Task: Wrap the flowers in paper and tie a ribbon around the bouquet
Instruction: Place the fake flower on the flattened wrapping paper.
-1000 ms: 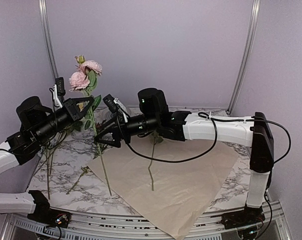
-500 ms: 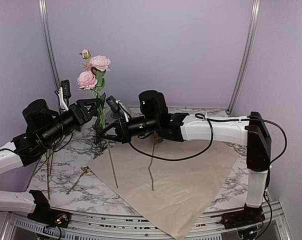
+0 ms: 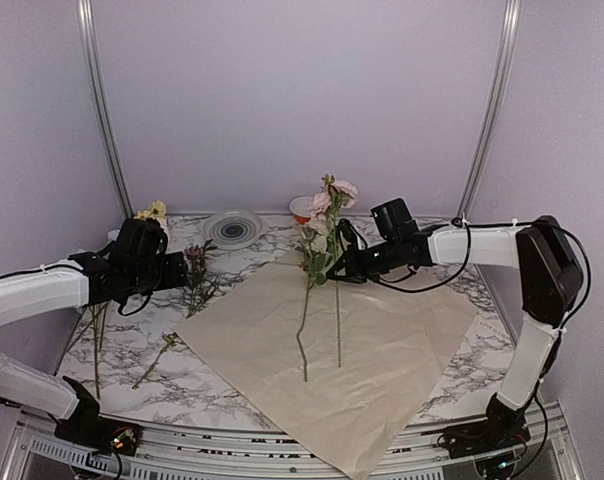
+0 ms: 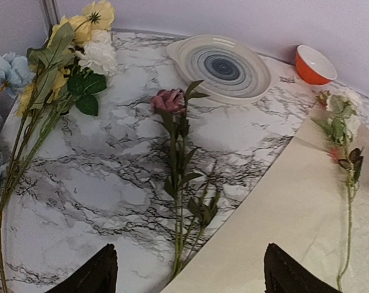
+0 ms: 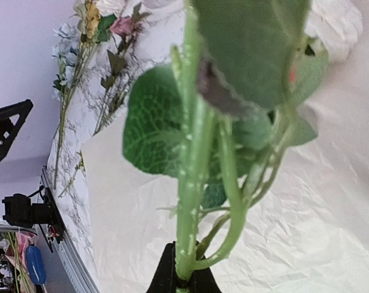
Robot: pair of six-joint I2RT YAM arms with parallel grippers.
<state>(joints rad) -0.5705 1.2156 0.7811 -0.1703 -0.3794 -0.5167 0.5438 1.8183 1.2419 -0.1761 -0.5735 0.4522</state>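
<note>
Right tool: the right tool (image 5: 184,282) is pinched shut on the green stem of the pink flower (image 3: 337,192), with the blooms up top and the bare stem dangling below.
Where it hangs: over the far middle of the paper (image 3: 382,370). The long axis is close to upright, tail pointing down at the sheet.
Neighbour: a laid stem (image 3: 303,340) lies on the paper just beside the hanging one and roughly in line with it.
What the move turns on: laying the held stem down means tipping it from upright to flat beside that neighbour. The right arm is far nearer and looks the one for it.
Left tool: the left tool (image 4: 190,274) is spread wide with nothing in it, low over the counter (image 4: 99,183) on the left.
Ahead of it: a dark pink flower (image 4: 168,101) lies lengthwise straight out from the fingers, bloom at the far end, by the paper's edge.
More stock: a loose bunch (image 4: 56,73) of yellow, white and blue blooms sits further left, cut off by the frame.
Hard to tell: whether the hanging tail touches the paper. The right wrist view is partly blocked by stem and leaves.
Missing: no ribbon anywhere in view.
</note>
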